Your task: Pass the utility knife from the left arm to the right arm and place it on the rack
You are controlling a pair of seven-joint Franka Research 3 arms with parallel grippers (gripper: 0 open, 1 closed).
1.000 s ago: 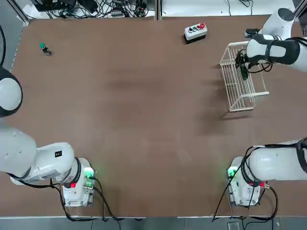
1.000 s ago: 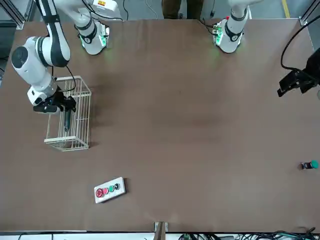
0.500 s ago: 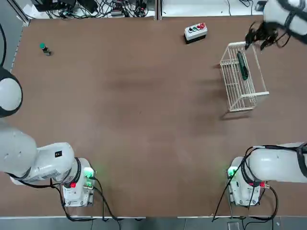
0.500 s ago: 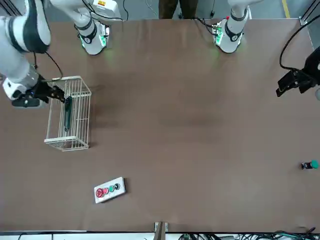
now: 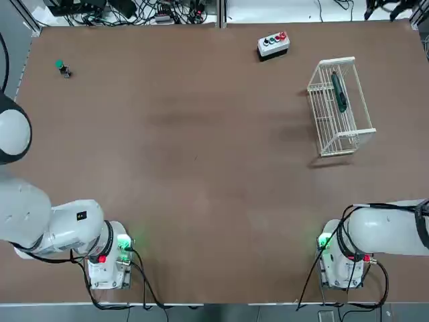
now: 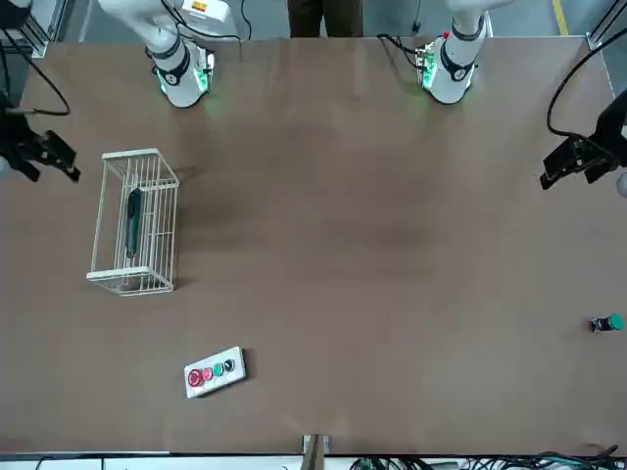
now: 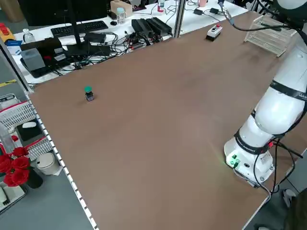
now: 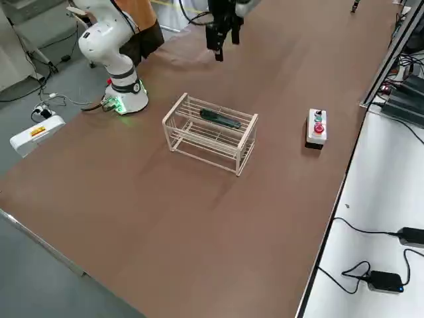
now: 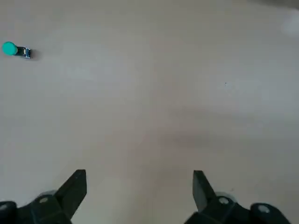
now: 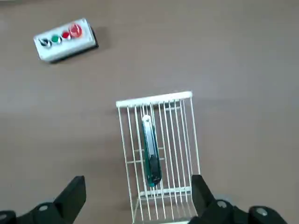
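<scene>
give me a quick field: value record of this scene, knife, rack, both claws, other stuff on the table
utility knife: lying on the bars of the rack, lengthwise, free of both claws
rack: white wire basket on the robot's right of the table
right claw: open, empty, raised beside the rack, near the table's edge
left claw: open, empty, at the robot's left of the table
button box: grey, coloured buttons, near the far edge
green-topped knob: alone at the far left
task state: knife placed

Right tool [image 5: 382, 8] cut off at top edge in top view; left arm [image 5: 13, 131] mostly off-frame; green-topped knob [image 6: 607, 323] too small for detail.
</scene>
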